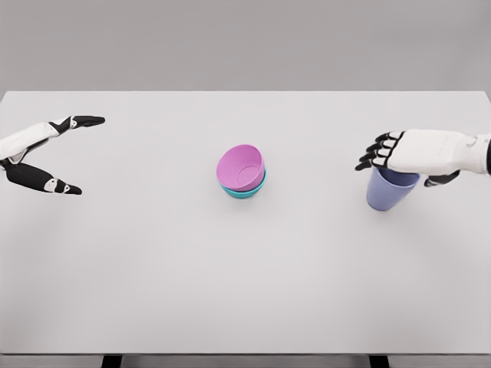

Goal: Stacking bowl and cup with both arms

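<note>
Right hand is open over the lavender cup near the table's right edge; left hand is hanging spread, empty, far left; pink bowl is sitting tilted in the teal bowl, centre.

White table bearing stacked bowls, cup.

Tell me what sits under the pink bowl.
A teal bowl sits under the pink bowl, nested; only its lower rim edge shows. Its inside is covered, so any contents cannot be seen.
</note>
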